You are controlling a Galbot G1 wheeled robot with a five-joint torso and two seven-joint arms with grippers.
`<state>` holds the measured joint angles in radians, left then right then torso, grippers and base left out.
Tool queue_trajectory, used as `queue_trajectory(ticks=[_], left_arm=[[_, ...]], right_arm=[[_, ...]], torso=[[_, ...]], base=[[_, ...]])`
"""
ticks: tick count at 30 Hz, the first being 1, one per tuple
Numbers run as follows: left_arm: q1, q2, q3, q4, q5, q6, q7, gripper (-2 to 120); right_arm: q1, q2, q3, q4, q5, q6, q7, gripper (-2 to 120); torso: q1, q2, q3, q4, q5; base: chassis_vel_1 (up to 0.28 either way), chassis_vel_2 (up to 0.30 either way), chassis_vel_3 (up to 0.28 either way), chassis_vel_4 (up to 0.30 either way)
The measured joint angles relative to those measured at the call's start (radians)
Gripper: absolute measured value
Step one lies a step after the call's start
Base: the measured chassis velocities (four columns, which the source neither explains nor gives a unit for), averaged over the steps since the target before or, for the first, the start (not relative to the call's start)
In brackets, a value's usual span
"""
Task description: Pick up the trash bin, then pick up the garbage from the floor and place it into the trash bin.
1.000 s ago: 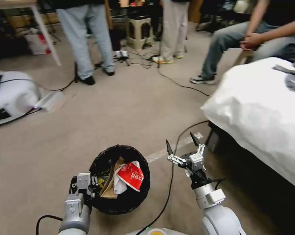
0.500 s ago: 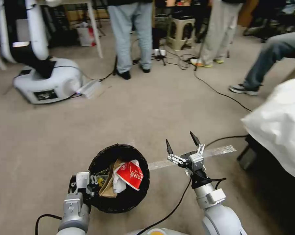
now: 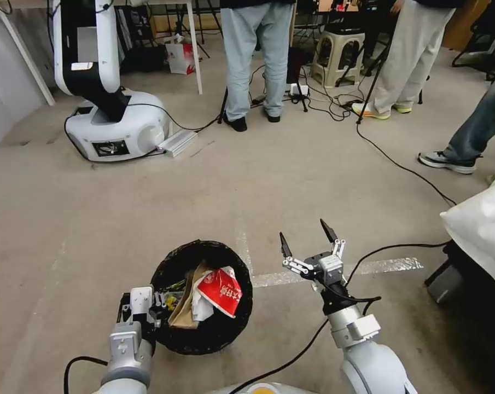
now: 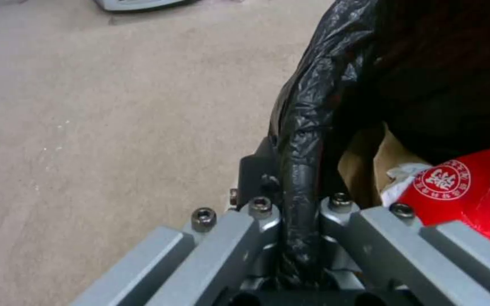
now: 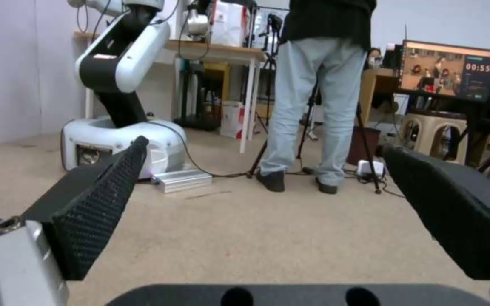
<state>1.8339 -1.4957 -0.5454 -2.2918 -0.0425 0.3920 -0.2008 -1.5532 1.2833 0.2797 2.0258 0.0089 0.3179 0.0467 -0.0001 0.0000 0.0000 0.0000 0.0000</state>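
Two grippers are seen low in the head view, one on each side of the bin (image 3: 203, 334). The bin is held off to the robot's left front, above the carpet (image 3: 149, 208), its black liner (image 4: 307, 127) folded over the rim. The left gripper (image 3: 155, 307) is clamped on the near left part of that rim; in the left wrist view the liner-covered rim (image 4: 300, 221) is seen pinched between the two grey fingers (image 4: 245, 238), so the jaws are closed on the bin.

Several pieces of garbage are lying inside the bin: a red-and-white packet (image 3: 221, 291) uppermost, a white tissue (image 3: 199, 311) tucked under its edge, a brown paper bag (image 3: 182, 312) leaning against the left inner wall, and a scrap of yellow wrapper (image 3: 172, 301) beside the bag. The packet (image 4: 472, 191) and the bag (image 4: 370, 170) are also seen in the left wrist view.

The right gripper (image 3: 307, 242) is held in the air to the right of the bin, apart from it, with its black fingertips (image 3: 284, 245) spread wide and nothing between them. In the right wrist view the two textured pads (image 5: 100, 208) are seen well apart, with carpet between them.

A strip of pale tape (image 3: 389, 266) is laid across the carpet beyond the bin, and a black cable (image 3: 389, 161) is run over the floor. Another robot's white base (image 3: 118, 128) is parked farther off to the left. A white cover (image 3: 485, 230) is seen at the right edge.
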Motion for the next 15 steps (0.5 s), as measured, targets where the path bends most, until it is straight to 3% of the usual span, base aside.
queue_trajectory(ticks=[5,8,9,10,15], left_arm=[[-0.004,0.004,-0.005,-0.004,-0.047,0.054,-0.007,0],[-0.007,0.006,-0.008,-0.021,-0.136,0.149,-0.026,0],[-0.007,0.006,-0.008,-0.021,-0.136,0.149,-0.026,0],[-0.020,0.007,-0.017,-0.023,-0.188,0.202,-0.042,0],[-0.053,0.012,-0.035,0.003,-0.281,0.273,-0.075,0]], right_arm=[[-0.002,0.004,-0.001,-0.007,-0.002,0.000,0.000,100],[-0.003,0.007,-0.001,-0.018,-0.004,0.004,-0.001,100],[-0.003,0.007,-0.001,-0.018,-0.004,0.004,-0.001,100],[-0.005,0.007,0.000,-0.025,-0.005,0.010,-0.001,100],[-0.008,0.007,0.002,-0.028,-0.006,0.020,-0.002,100]], torso=[[0.000,0.000,0.000,-0.0001,-0.0001],[0.000,0.000,0.000,0.0001,-0.0001],[0.000,0.000,0.000,0.0001,-0.0001],[0.000,0.000,0.000,0.0000,0.0000],[0.000,0.000,0.000,0.0000,0.0000]], base=[[0.000,0.000,0.000,0.000],[0.000,0.000,0.000,0.000],[0.000,0.000,0.000,0.000],[0.000,0.000,0.000,0.000],[0.000,0.000,0.000,0.000]])
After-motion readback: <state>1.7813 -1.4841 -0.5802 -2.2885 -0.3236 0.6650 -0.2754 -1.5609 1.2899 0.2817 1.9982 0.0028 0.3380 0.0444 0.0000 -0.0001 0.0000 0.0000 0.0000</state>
